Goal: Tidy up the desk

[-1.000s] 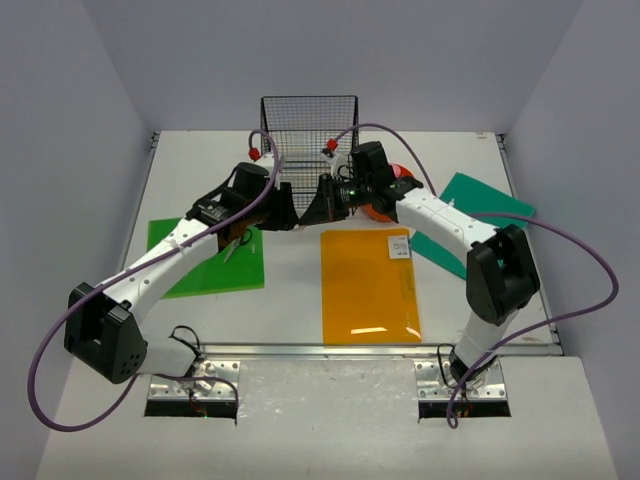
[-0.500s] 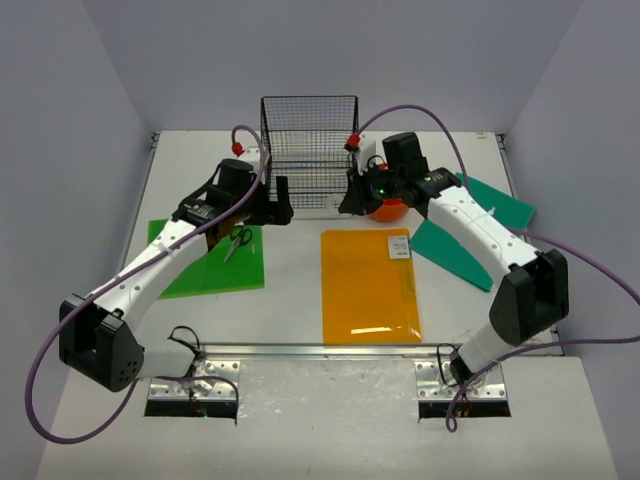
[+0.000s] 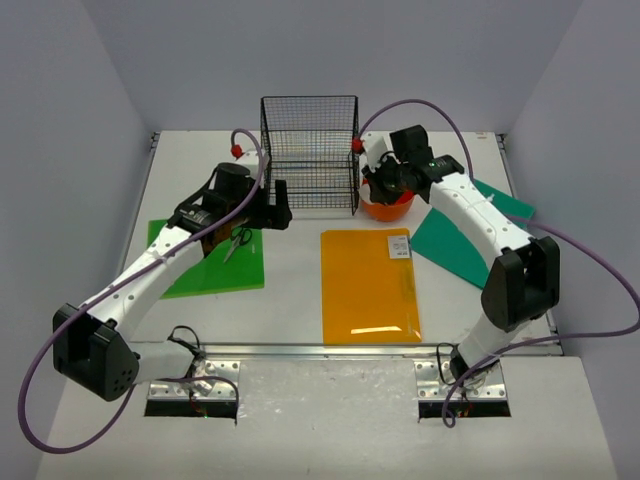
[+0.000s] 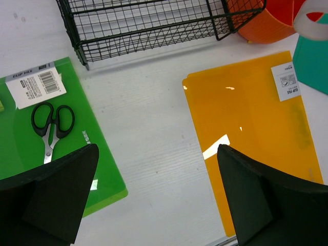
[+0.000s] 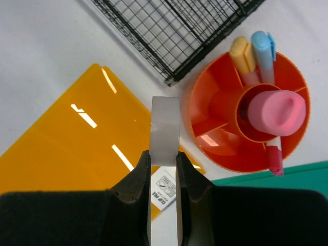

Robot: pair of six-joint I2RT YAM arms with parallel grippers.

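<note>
White desk (image 3: 290,310) first, from the near edge: what do we record?

We record a silver rail (image 3: 330,349) along that edge, and the tabletop running from it under both arms to the back wall. An orange folder (image 3: 367,285) lies flat at near centre, with a white label (image 3: 398,245) at its far right corner.

And to either side?

On the left we note a green folder (image 3: 235,270) with black scissors (image 4: 51,123) lying on it, beside a barcode label (image 4: 37,87). On the right lies a teal folder (image 3: 450,245), set at an angle.

The pincers?

We find the left gripper (image 4: 157,154) hovering over bare desk between the green and orange folders, its jaws spread wide with nothing between them. The right gripper (image 5: 163,159) is clamped on a translucent white tape roll (image 5: 165,123), seen edge-on. It is held above the orange folder's far corner, just beside the round orange tray (image 5: 201,110).

Beyond that?

The tray carries a yellow marker (image 5: 241,56) and a blue marker (image 5: 262,48) side by side, a pink marker (image 5: 274,159) in another compartment, and a pink rounded item (image 5: 277,113) in the centre cup. A black wire rack (image 3: 308,150) stands at far centre, just left of the tray. We cannot tell whether the two touch.
</note>
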